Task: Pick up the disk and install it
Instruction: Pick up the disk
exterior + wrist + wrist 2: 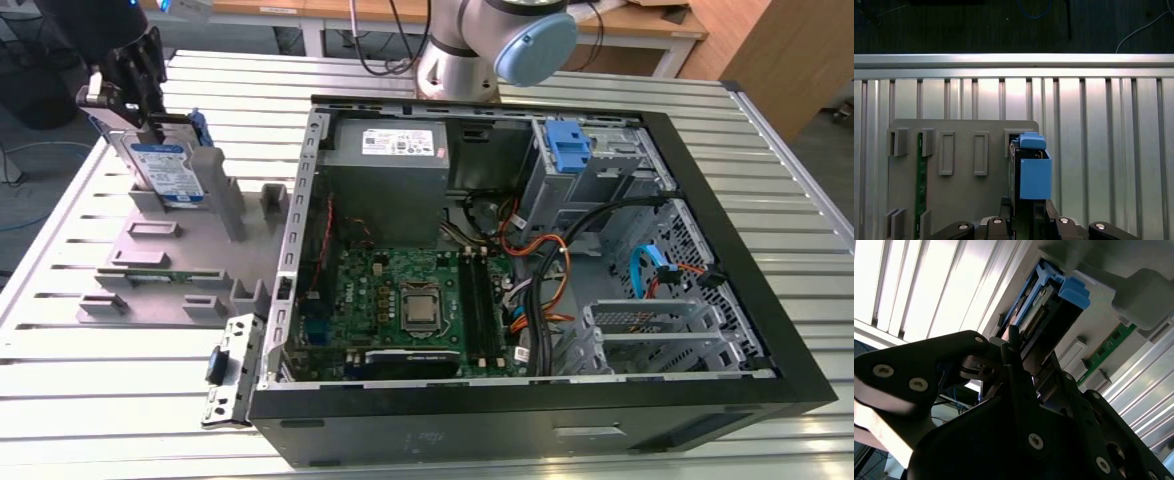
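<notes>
Count so far: one disk point(167, 172), one gripper point(144, 115), one grey holder tray point(154, 240), one open computer case point(534, 430). Inside it, one power supply point(387, 145) and one motherboard point(360, 290).

I'm watching the flat silver-grey blue-framed metal disk point(163, 165) standing just below my pincer point(134, 100) in the grey slotted plastic holder point(150, 232), beside the open black computer case point(534, 410).

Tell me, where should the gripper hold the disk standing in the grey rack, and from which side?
Probably best: hold the disk by its upper edge, across the flat faces, coming from above. It stands upright in the grey rack, so its lower part sits in a slot and the top is free.
</notes>
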Tool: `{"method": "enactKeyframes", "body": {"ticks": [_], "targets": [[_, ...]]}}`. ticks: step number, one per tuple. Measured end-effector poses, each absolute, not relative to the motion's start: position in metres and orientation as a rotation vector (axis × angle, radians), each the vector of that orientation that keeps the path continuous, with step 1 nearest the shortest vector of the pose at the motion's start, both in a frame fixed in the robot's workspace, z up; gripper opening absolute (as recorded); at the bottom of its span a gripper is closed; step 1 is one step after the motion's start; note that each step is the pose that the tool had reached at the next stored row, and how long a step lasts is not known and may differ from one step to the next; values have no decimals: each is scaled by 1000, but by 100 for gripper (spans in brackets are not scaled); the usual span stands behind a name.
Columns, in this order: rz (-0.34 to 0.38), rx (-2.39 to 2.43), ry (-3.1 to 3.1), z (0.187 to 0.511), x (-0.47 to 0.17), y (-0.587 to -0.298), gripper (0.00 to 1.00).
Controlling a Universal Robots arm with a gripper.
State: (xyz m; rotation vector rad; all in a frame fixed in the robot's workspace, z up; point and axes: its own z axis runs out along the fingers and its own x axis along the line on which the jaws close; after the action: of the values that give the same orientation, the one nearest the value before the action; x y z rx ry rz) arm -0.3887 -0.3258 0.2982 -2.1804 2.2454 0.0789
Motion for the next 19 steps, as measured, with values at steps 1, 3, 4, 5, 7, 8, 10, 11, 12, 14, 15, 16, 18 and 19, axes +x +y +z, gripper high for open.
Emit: {"method": "enactKeyframes", "body": {"ticks": [1, 3, 4, 5, 7, 8, 10, 11, 12, 14, 15, 16, 18, 19], "targets": [[79, -2180, 2245, 298, -389, -326, 35], [79, -2180, 2245, 298, -389, -326, 35], [79, -2180, 2245, 298, -389, -326, 35], [79, -2180, 2245, 298, -389, -326, 35], [79, -2180, 2245, 299, -389, -326, 35], [79, -2180, 2245, 299, -389, -326, 35], [79, -2180, 2245, 299, -389, -326, 35], [79, -2180, 2245, 299, -389, -326, 35], [79, -2180, 2245, 299, -389, -326, 35], [79, -2180, 2245, 299, -389, -326, 35], [79, -2180, 2245, 299, -389, -326, 35], [79, -2180, 2245, 300, -389, -326, 35], [79, -2180, 2245, 302, -389, -326, 35], [79, -2180, 2245, 304, -389, -326, 35]]}}
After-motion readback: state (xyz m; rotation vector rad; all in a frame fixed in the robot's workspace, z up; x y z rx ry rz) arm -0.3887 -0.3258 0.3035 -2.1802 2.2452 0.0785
